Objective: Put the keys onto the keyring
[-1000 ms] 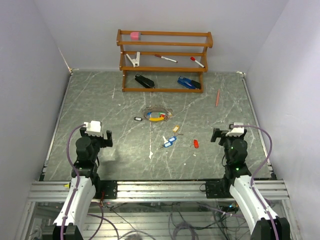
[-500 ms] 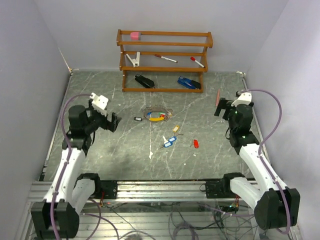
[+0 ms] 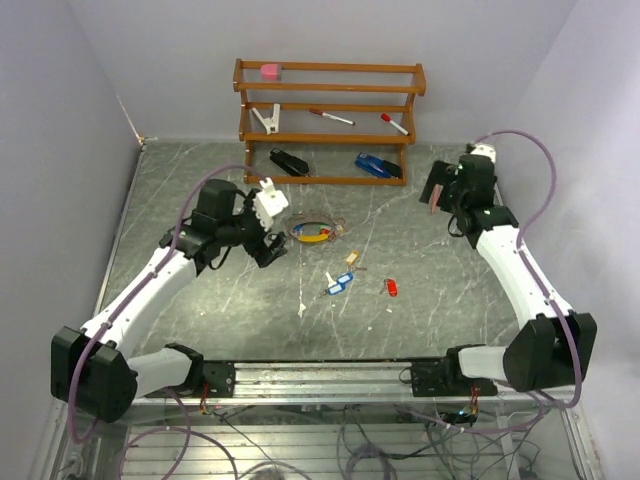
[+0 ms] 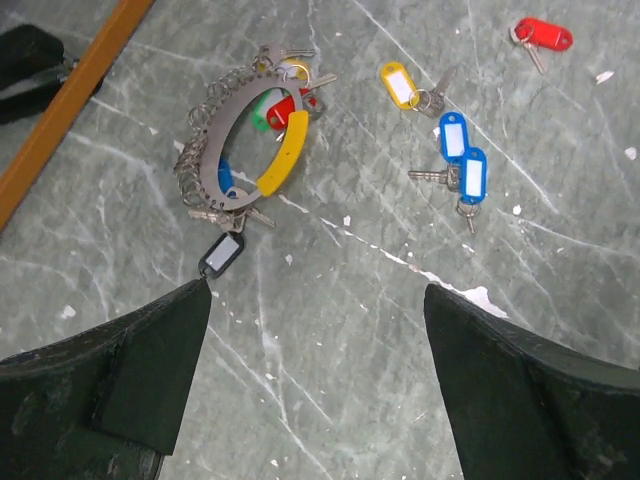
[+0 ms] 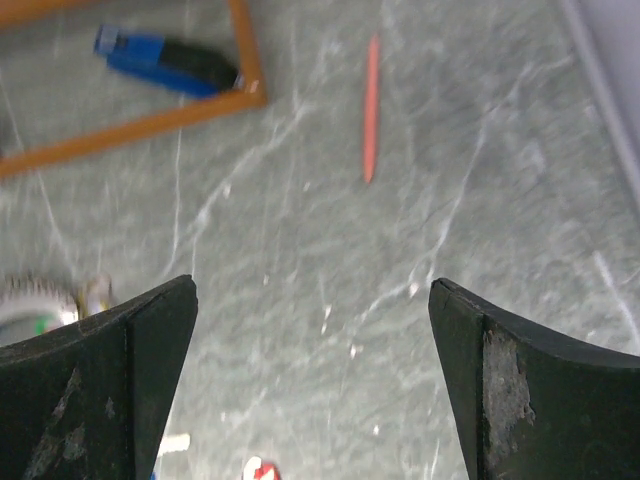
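Note:
The keyring (image 4: 200, 165) is a silvery oval loop with yellow, red, green and blue tags, lying mid-table (image 3: 315, 228). Loose keys lie to its right: a yellow-tagged one (image 4: 398, 84), two blue-tagged ones (image 4: 460, 155) and a red-tagged one (image 4: 543, 33). A black-tagged key (image 4: 221, 253) lies just off the ring, by my left finger. My left gripper (image 4: 318, 290) is open and empty above the table, just left of the ring (image 3: 272, 243). My right gripper (image 5: 312, 285) (image 3: 437, 188) is open and empty, far right near the rack.
A wooden rack (image 3: 328, 125) at the back holds markers (image 3: 330, 117), a white clip (image 3: 268, 118) and a pink eraser (image 3: 270, 71). A black stapler (image 3: 289, 162) and a blue stapler (image 5: 165, 60) lie under it. An orange stick (image 5: 371, 110) lies far right.
Both arms have reached out from the near edge. The left gripper moved right and forward to the keyring. The right gripper moved forward at the far right, beside the rack. No keys moved.

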